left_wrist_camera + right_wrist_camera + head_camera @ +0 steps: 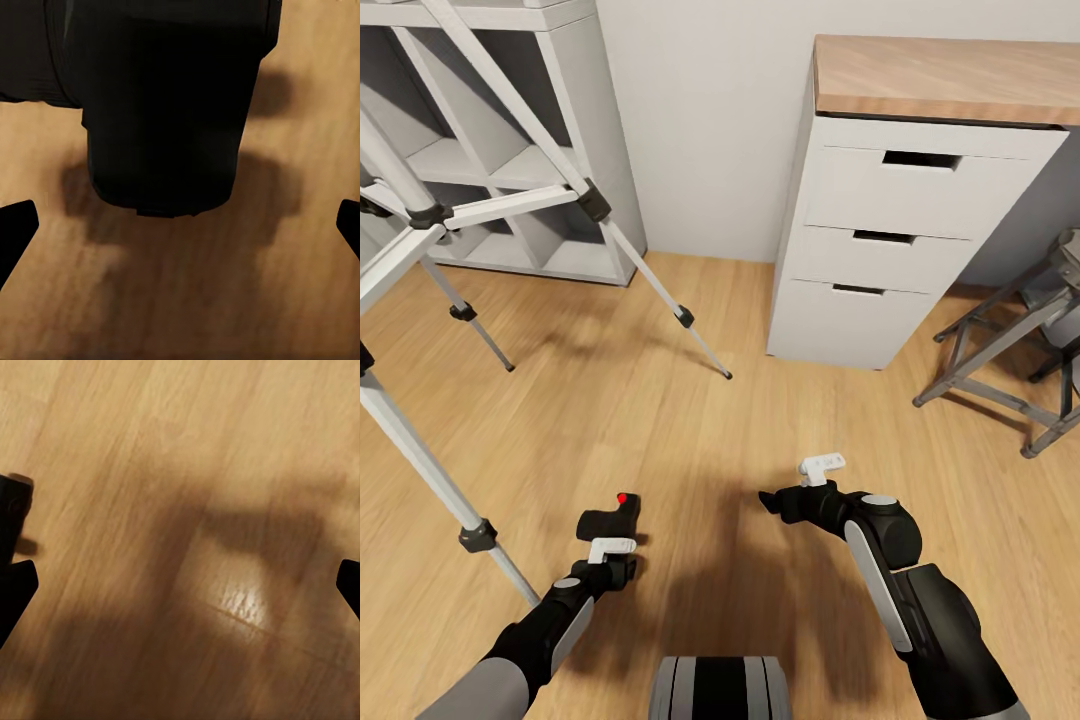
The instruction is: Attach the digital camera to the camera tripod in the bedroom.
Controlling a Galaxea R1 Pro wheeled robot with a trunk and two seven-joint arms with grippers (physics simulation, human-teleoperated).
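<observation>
Wood-plank floor under the silver-legged camera tripod; left claw open above boxy black digital camera; right claw spread wide.

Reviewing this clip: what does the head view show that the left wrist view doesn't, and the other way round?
Head view alone: the camera tripod, its legs spread on the floor, a white cube shelf, a white drawer unit, the right gripper holding nothing, and the red button on the digital camera. Left wrist view alone: a close look at the camera's black body, with its shadow on the planks below. Shared: the camera at the left gripper and the wood floor.
</observation>
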